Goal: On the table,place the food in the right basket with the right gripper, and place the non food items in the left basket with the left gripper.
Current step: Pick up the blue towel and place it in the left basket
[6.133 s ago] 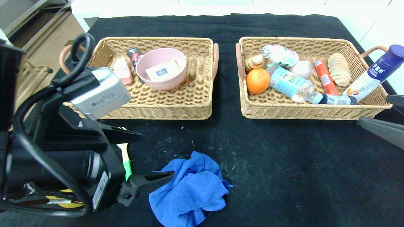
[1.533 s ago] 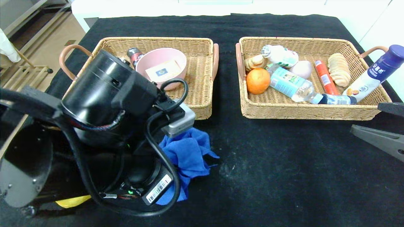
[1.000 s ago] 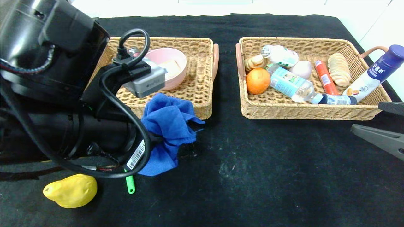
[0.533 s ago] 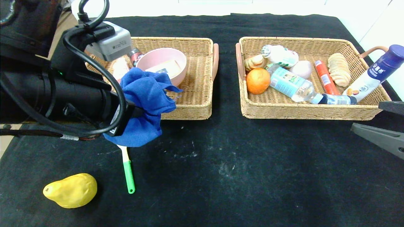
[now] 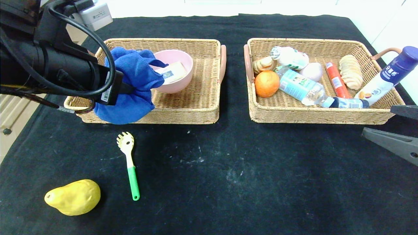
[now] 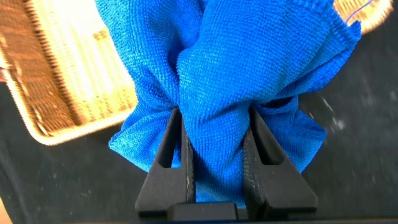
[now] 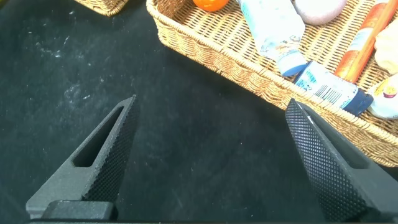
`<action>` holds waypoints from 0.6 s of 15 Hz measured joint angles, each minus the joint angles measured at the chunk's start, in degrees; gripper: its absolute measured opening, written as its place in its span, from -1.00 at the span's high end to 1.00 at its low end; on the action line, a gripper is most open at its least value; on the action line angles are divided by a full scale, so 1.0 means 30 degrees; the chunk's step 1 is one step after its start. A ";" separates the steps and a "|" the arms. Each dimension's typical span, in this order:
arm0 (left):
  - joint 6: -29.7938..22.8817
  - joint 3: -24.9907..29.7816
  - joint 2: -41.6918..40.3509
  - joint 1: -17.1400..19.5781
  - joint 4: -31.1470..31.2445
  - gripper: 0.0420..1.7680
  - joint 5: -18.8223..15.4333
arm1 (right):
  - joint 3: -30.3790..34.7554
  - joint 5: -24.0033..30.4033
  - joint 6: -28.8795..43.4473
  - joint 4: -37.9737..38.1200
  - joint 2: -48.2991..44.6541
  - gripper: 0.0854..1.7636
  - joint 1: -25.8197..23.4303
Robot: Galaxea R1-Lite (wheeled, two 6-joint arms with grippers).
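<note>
My left gripper (image 5: 130, 88) is shut on a bunched blue cloth (image 5: 129, 107), holding it in the air over the front left part of the left basket (image 5: 183, 116). In the left wrist view the cloth (image 6: 249, 50) bulges between the two fingers of that gripper (image 6: 214, 112). A yellow pear (image 5: 73, 196) lies on the table (image 5: 261, 179) at the front left. The right basket (image 5: 310, 116) holds a clear water bottle (image 5: 302, 88), a white bottle with a dark-blue cap (image 5: 385, 78), a small white bottle (image 5: 289, 57) and other food. My right gripper (image 5: 378, 121) (image 7: 211, 102) stands open and holds nothing, just in front of that basket's right end.
A green-handled pasta fork (image 5: 129, 163) lies on the table in front of the left basket. A pink bowl (image 5: 176, 85) with a small box in it stands inside the left basket, right beside the hanging cloth. An orange (image 5: 266, 83) sits in the right basket.
The left arm has lifted the blue cloth off the table and carried it back and leftward over the left basket, and the arm no longer hides the pear and the fork. The right arm has stayed put.
</note>
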 joint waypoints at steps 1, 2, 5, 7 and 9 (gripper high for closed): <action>-0.0102 -0.0414 0.0232 0.0406 -0.0004 0.49 -0.0358 | 0.0000 0.0004 0.0000 -0.0008 0.0000 -0.94 0.0000; -0.0276 -0.0809 0.0451 0.0801 -0.0012 0.49 -0.0614 | 0.0000 0.0000 0.0008 0.0000 0.0008 -0.94 0.0000; -0.0431 -0.2024 0.1187 0.1865 -0.0041 0.49 -0.1069 | 0.0024 0.0000 0.0008 -0.0008 0.0016 -0.94 0.0000; -0.0650 -0.2584 0.1735 0.2499 -0.0959 0.49 -0.1317 | 0.0037 -0.0008 0.0008 0.0000 0.0016 -0.94 0.0000; -0.0796 -0.2767 0.2243 0.2958 -0.2133 0.49 -0.1434 | 0.0045 0.0004 0.0000 -0.0008 0.0016 -0.94 0.0000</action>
